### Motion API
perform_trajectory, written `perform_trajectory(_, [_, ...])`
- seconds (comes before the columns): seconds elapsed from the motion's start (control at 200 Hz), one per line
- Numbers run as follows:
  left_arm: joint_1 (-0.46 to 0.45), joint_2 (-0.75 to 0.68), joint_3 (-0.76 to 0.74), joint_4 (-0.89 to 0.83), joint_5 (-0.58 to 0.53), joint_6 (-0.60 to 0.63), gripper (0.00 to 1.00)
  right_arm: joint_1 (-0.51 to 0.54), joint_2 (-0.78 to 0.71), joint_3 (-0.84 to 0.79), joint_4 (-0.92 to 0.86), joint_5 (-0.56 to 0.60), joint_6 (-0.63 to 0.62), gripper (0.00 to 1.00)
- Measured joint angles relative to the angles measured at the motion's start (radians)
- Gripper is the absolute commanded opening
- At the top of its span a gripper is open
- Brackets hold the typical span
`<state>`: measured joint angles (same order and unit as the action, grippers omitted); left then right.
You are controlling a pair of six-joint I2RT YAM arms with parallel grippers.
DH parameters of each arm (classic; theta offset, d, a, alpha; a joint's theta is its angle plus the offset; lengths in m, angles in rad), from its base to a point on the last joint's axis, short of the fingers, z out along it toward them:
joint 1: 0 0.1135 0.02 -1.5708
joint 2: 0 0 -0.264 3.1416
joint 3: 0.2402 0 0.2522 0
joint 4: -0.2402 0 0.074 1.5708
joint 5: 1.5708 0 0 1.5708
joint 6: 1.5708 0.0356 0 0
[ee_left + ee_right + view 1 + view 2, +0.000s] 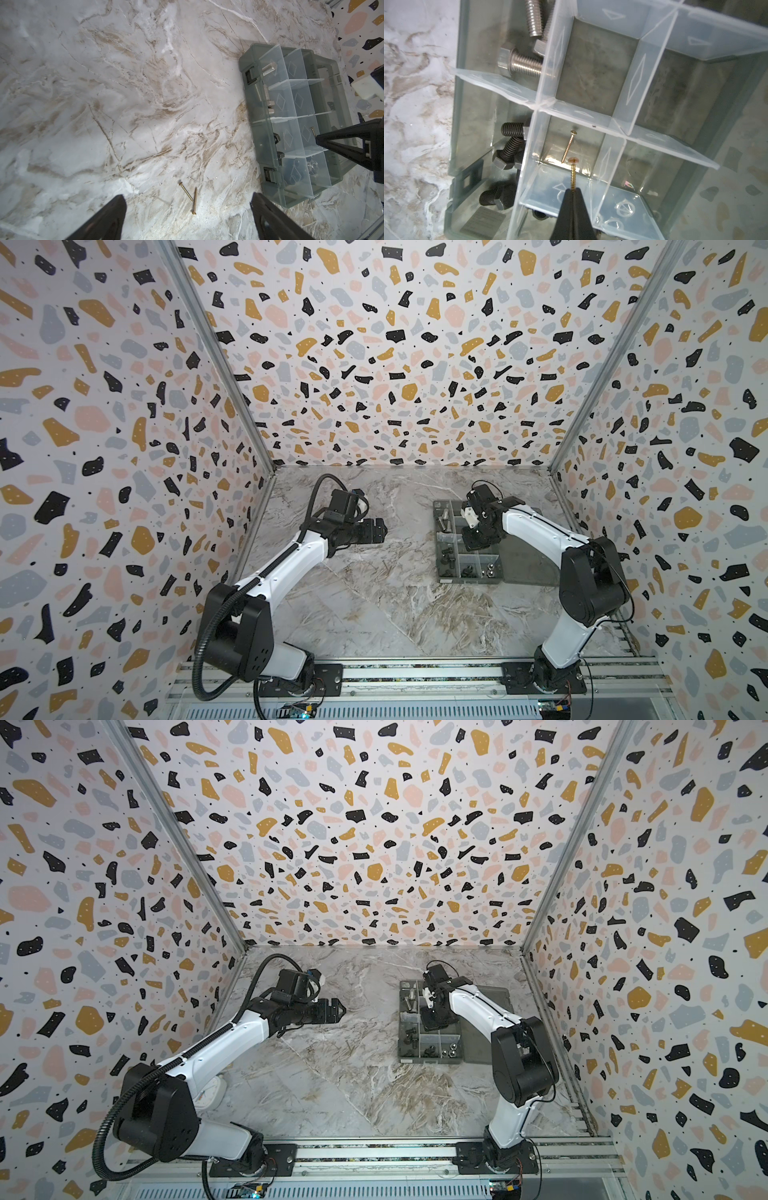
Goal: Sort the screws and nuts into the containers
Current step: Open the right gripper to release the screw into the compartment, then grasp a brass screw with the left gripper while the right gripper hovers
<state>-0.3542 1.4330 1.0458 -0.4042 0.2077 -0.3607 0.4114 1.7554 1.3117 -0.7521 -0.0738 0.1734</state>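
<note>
Two thin gold screws [186, 191] [195, 200] lie crossed on the marble table, between the wide-apart fingers of my open left gripper [188, 197], which hovers left of the box [380, 529]. The smoky-grey organiser box [437, 531] stands at the right. My right gripper [572, 189] hangs over a middle compartment, shut on a gold screw [573, 174] that points upright. Another gold screw [568, 146] lies on that compartment's floor. Silver bolts [525, 62] and black bolts [510, 145] fill the compartments along one edge. Black nuts [467, 571] and silver nuts [490, 570] sit in the near compartments.
The box's flat lid [528, 560] lies open to the right, under my right arm. Patterned walls [124, 448] close in the marble table [374, 605] on three sides. A metal rail [415, 674] runs along the front. A white round object [212, 1090] sits under my left arm.
</note>
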Motion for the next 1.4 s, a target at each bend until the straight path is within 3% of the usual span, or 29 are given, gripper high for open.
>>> perform_trajectory(0.215, [0.0, -0.04, -0.036, -0.02, -0.023, -0.01, 0.94, 0.0, 0.026, -0.002, 0.015, -0.015, -0.003, 0.04])
perform_trajectory(0.32, [0.0, -0.058, -0.058, -0.037, -0.035, -0.018, 0.94, 0.0, 0.045, -0.003, 0.019, -0.02, -0.007, 0.29])
perform_trajectory(0.426, [0.0, -0.074, -0.08, -0.054, -0.046, -0.023, 0.93, 0.0, 0.047, -0.007, 0.023, -0.028, -0.012, 0.34])
perform_trajectory(0.746, [-0.019, -0.114, -0.133, -0.087, -0.082, -0.068, 0.82, 0.006, 0.03, 0.032, -0.011, -0.034, -0.01, 0.39])
perform_trajectory(0.976, [-0.115, -0.108, -0.148, -0.1, -0.111, -0.105, 0.77, 0.034, -0.058, 0.124, -0.062, -0.025, 0.003, 0.42])
perform_trajectory(1.267, [-0.216, 0.011, -0.156, -0.088, -0.175, -0.203, 0.63, 0.08, -0.164, 0.113, -0.1, -0.007, 0.036, 0.41])
perform_trajectory(1.397, [-0.219, 0.073, -0.147, -0.089, -0.219, -0.243, 0.62, 0.105, -0.202, 0.08, -0.114, 0.007, 0.055, 0.4])
